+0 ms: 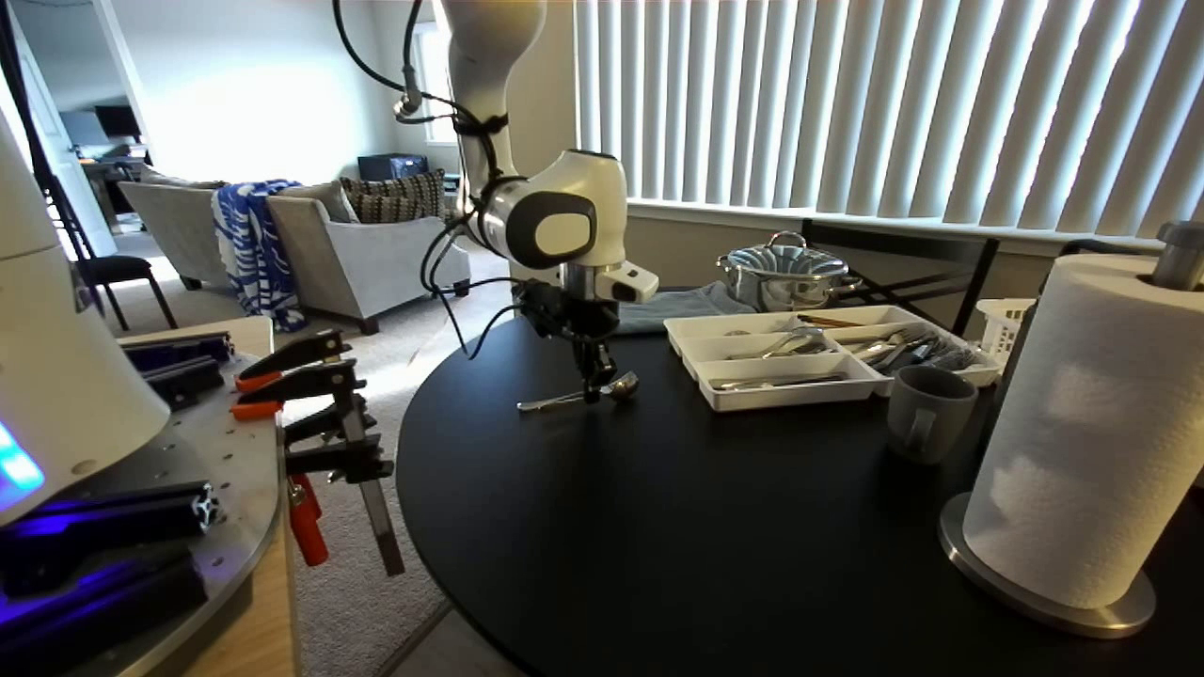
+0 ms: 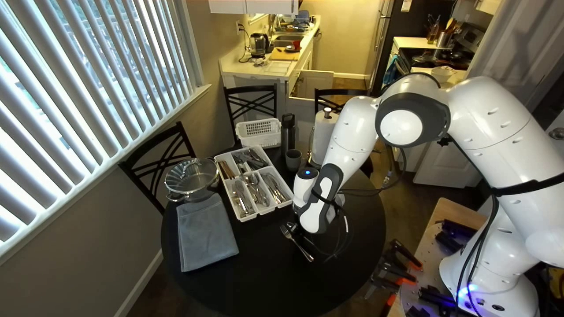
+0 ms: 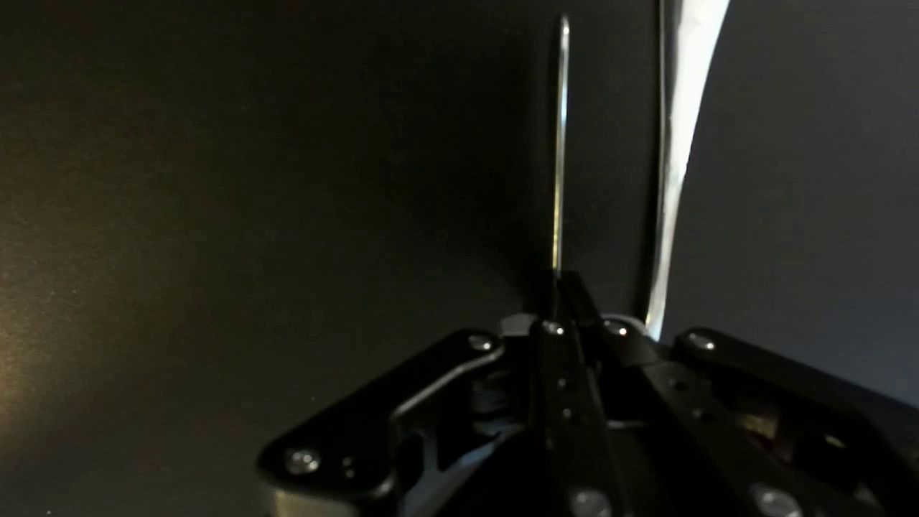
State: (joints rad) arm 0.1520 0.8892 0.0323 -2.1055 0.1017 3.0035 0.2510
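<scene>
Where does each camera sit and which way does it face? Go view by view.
In an exterior view: near the base, facing across the black table toward blinds; base and arm show.
In an exterior view: high, facing down over the table toward the kitchen counter; arm and base show.
Wrist view: beside the end effector, facing cutlery close up; its fingers show.
Both exterior views share arm, base, table, tray, mug.

I count one white divided plastic tray (image 1: 798, 395), two silvery metal utensils (image 3: 681, 140) outside it, one grey handled mug (image 1: 931, 414).
</scene>
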